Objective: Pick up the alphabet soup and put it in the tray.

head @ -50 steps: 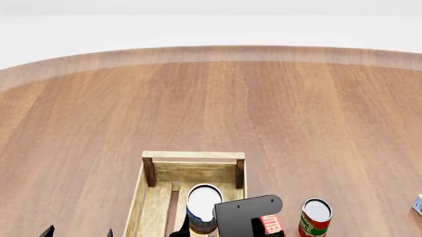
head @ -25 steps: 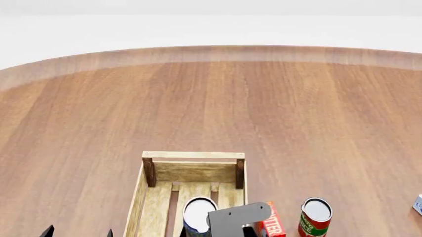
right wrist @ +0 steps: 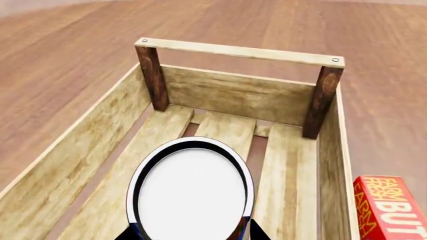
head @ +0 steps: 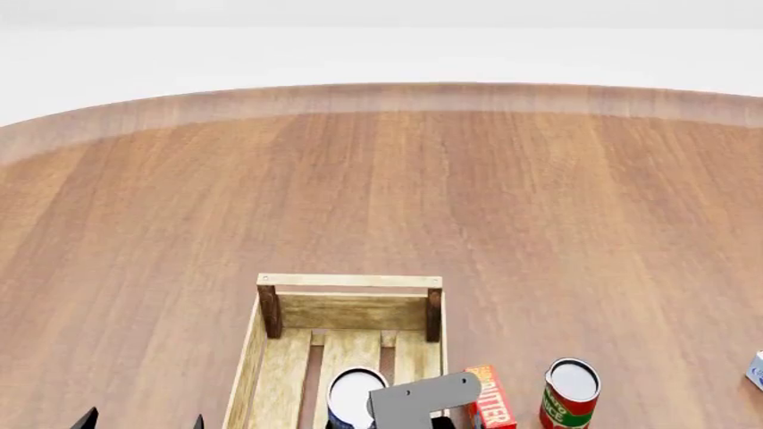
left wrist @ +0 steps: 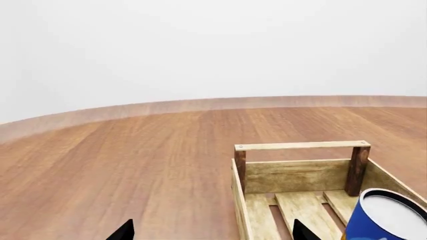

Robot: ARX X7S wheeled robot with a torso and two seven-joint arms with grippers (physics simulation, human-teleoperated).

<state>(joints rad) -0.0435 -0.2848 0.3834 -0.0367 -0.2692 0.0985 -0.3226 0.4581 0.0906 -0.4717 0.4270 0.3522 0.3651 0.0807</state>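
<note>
Two cans show in the head view. One is the soup (head: 354, 397), blue-labelled with a pale flat top, inside the tray (head: 281, 313) over its slatted floor, near the end closest to the robot. The other is a red-and-green can (head: 570, 393) standing on the table (head: 381, 197) to the right, well outside the tray. One red butter box (head: 490, 407) lies between them, just beside the tray's right wall.

The right gripper (right wrist: 190, 234) straddles the soup (only two dark fingertips peek out either side of the can's rim in the right wrist view), pinching it. The left gripper (left wrist: 212, 232) shows two dark tips set wide apart with nothing between them, beside the tray's left wall.

There is one tray, with one raised end rail in sight.
</note>
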